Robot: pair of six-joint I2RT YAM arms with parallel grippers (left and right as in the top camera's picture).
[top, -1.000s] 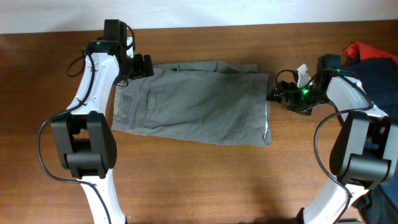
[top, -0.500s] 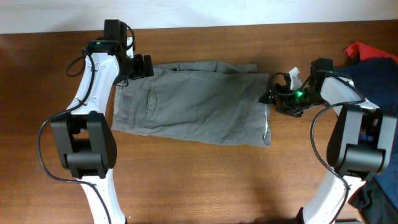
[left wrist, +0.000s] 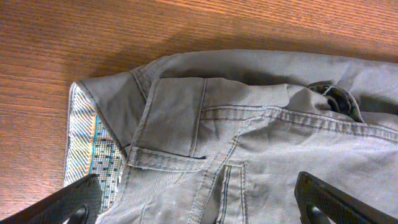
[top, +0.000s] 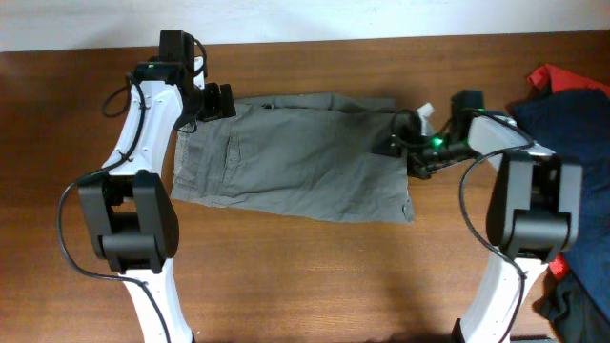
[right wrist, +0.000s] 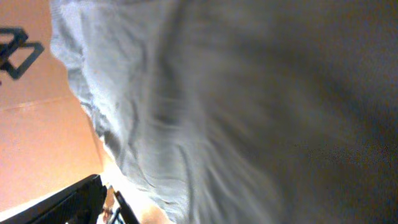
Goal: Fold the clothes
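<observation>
**Clothes** point(top: 305, 162): one grey-olive garment spread flat, lying lengthwise from left to right on the far middle of the wooden worktop point(top: 286, 286).

**Left gripper** point(top: 217, 100): at the garment's far left corner. In the left wrist view its jaws are spread wide, with the cloth filling the space between the two fingers point(left wrist: 74, 202). A patterned lining point(left wrist: 87, 149) shows at that corner.

**Right gripper** point(top: 398, 143): over the garment's right edge, near the far corner. The right wrist view is blurred and filled with cloth, but these jaws are spread wide, not pinching.

**Red cloth** point(top: 551, 76) and **navy garment** point(top: 562, 124): at the worktop's far right, apart from the clothes.
</observation>
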